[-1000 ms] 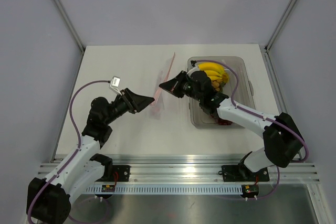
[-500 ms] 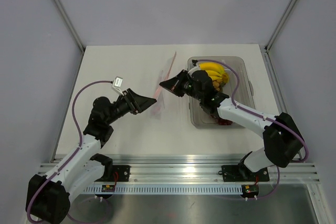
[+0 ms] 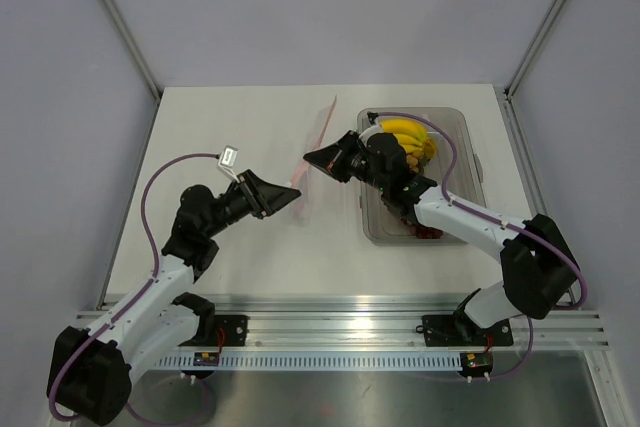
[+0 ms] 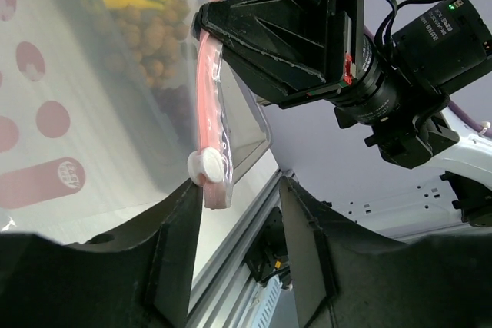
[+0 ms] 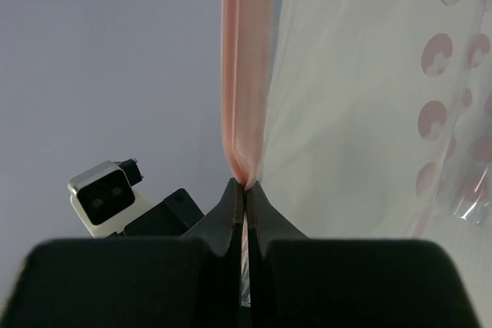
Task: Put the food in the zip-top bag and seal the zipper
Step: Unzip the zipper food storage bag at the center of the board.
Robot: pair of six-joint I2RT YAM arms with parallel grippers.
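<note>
Zip-top bag (image 4: 84,97), clear with pink-red dots, held up in the air over the table (image 3: 220,127), just left of the tray (image 3: 472,162). Hanging between the two arms, with the zipper (image 4: 209,90) running as a pink-red strip along one edge.

Right gripper (image 3: 308,160): fingers pressed together, clamped on the zipper strip partway along it.

Left gripper (image 4: 240,188): fingers apart, placed at one end of the strip. White slider (image 4: 206,165) just beside one finger there; not possible to tell if touching.

Food all lying in the tray: bananas (image 3: 405,134) at the far end, tan-orange fruits (image 3: 415,159) just beside them, dark red grapes (image 3: 426,232) at the near end, partly hidden under the right arm. Seen also, blurred, through the clear plastic in the left wrist view.
</note>
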